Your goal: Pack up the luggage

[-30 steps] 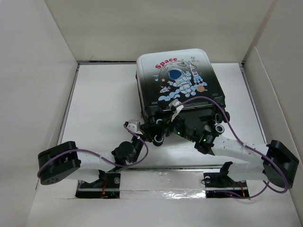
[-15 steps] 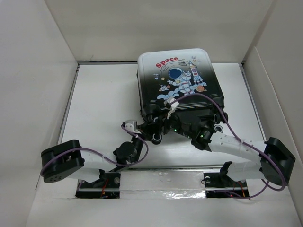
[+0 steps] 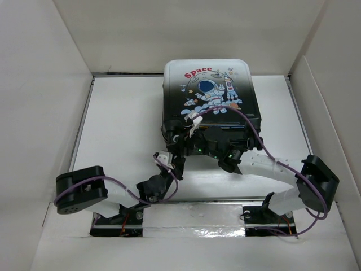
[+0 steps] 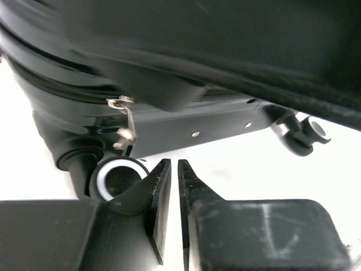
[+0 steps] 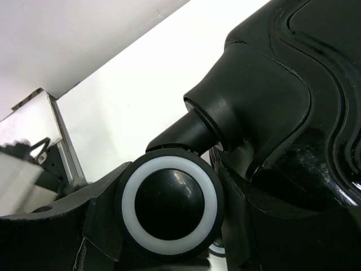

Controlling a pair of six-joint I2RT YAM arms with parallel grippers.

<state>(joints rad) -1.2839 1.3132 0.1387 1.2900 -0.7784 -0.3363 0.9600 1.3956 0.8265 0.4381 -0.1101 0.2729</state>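
From above, one luggage (image 3: 206,90) lies closed, astronaut side up, its contents hidden. Its wheel end touches one gripper: the right gripper (image 3: 236,153).

Left wrist: the fingers (image 4: 161,192) are almost together with nothing between them. One zip pull (image 4: 127,121) hangs just beyond them. One wheel (image 4: 115,179) is beside the left finger, and a second (image 4: 313,131) is far right.

Right wrist: the fingers (image 5: 98,220) clamp one white-ringed wheel, with the shell just beyond.

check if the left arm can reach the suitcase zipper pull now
Probably yes: the zipper pull hangs just past the left hand, nothing between them, though the shut hand would need to open first.
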